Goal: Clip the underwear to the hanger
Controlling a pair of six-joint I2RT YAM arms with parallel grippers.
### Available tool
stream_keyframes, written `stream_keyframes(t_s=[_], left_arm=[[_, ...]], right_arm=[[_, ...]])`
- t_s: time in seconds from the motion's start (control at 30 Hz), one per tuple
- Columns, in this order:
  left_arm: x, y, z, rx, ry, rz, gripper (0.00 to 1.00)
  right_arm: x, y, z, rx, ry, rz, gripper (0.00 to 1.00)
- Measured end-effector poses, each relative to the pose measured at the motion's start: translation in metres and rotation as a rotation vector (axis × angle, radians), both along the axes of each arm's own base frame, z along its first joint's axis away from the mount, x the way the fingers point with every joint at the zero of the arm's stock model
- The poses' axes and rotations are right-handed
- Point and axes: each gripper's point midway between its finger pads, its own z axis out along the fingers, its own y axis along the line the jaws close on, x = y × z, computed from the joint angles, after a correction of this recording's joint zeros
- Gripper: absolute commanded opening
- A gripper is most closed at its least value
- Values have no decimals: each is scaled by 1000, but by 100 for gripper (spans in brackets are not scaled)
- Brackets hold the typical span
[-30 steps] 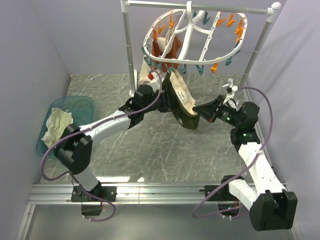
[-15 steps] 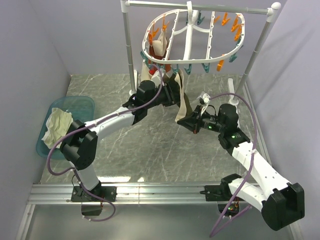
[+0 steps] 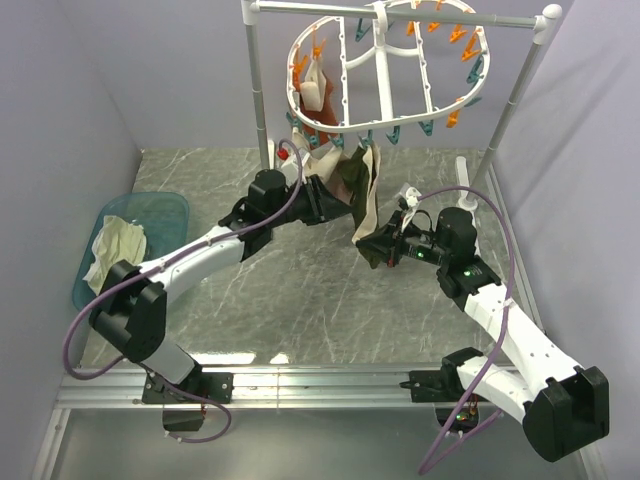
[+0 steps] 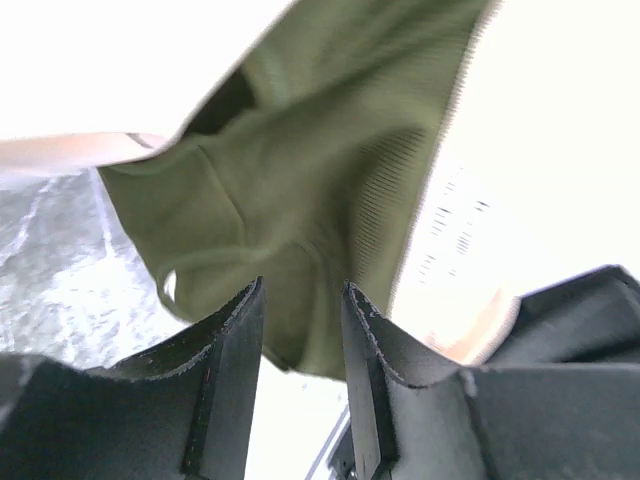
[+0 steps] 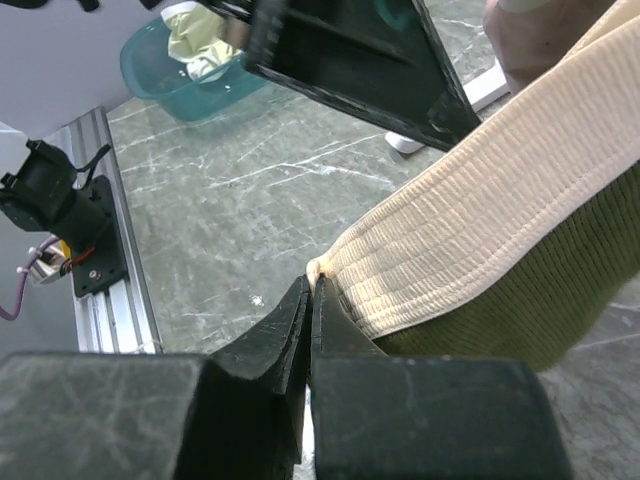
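Observation:
The olive-green underwear (image 3: 352, 188) with its beige waistband hangs upright below the near rim of the white oval hanger (image 3: 345, 126). Its top edge reaches the teal pins there; I cannot tell whether a pin grips it. My left gripper (image 3: 333, 197) is open just left of the cloth. In the left wrist view its jaws (image 4: 303, 290) stand apart, with the olive cloth (image 4: 300, 170) just past the tips. My right gripper (image 3: 373, 243) is shut on the lower corner of the waistband (image 5: 470, 230), pinched at the tips (image 5: 312, 280).
Pinkish-beige and rust-red garments (image 3: 316, 125) hang on the hanger's left side. The white pole stand (image 3: 262, 90) holds the hanger at the back. A teal basin (image 3: 160, 212) with a cream cloth (image 3: 115, 250) sits at the left. Walls close in on both sides.
The hanger has tipped upward. My left gripper has stayed part open and barely moved. The underwear now hangs more upright, and my right gripper still holds its lower corner.

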Motion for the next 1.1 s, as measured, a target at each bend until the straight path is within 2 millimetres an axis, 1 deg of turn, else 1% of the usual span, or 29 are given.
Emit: stream_keyframes(t_s=[0.1,0.2,0.27,0.4,0.47,0.57,0.63,0.7,0.73,0.77,0.8,1.1], left_arm=[[-7,-3,13,-21,-32,-23,41],[-9,-13,14,-32,-45,-47,42],[-6,-24,12,-38,-49,-61,41],[8,-50,5,-60,-51,-92,43],[12,-57,3,-72,-51,-103,43],[12,-60,6,-85,-62,-118,47],[12,-60,11,-95,-80,-125,50],[12,-59,14,-93,-99,-127,56],[11,-57,16,-91,-110,-127,62],[9,-55,17,-85,-119,-126,64],[7,-51,18,-76,-126,-122,67],[-12,-4,20,32,-211,-70,79]], right_arm=[[0,0,0,-2,-1,0,0],[0,-1,-2,-7,2,1,0],[0,-1,-2,-10,1,-1,0],[6,-1,-6,-19,0,-16,0],[11,-1,-11,-31,0,-26,0],[20,-2,-23,-54,16,-44,0],[27,-2,-28,-65,15,-60,0],[35,-3,-31,-73,5,-85,0],[39,-4,-34,-76,-1,-103,0],[42,-5,-36,-80,-3,-116,0],[46,-7,-38,-84,-6,-134,0],[80,-19,-51,-114,-45,-276,0]])
